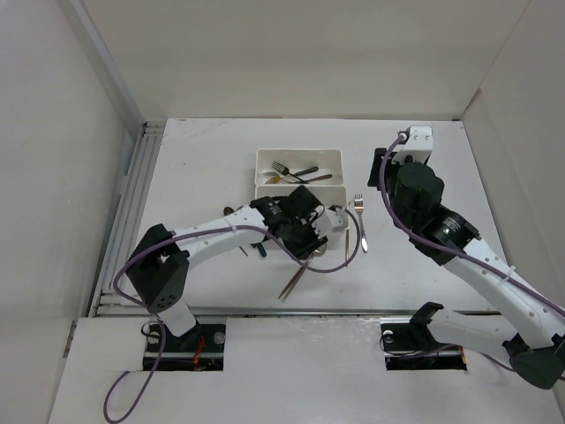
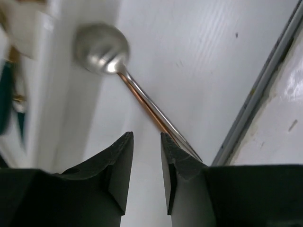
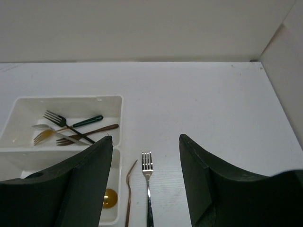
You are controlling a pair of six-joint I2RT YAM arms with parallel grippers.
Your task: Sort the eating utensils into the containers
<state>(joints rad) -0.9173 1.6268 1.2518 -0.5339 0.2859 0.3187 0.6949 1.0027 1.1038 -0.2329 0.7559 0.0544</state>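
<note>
The spoon (image 2: 135, 87) appears to lie on the worktop (image 2: 199, 56), its handle end just beside my left fingers (image 2: 163, 142), which stand slightly apart with nothing between them; my right fingers (image 3: 94, 170) gape wide, empty. I judge it light, stiff and slippery, so I'd pinch the handle mid-length. Silver bowl, slim silvery handle

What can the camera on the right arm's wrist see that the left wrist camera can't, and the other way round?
Only the right wrist view: a white tray holding several forks, a silver fork lying on the table, and a gold spoon bowl in the nearer tray.
Only the left wrist view: a silver spoon close up, and a metal rail.
Both: the white table, plus a dark claw, the right claw or left claw, open with nothing between its fingers.
</note>
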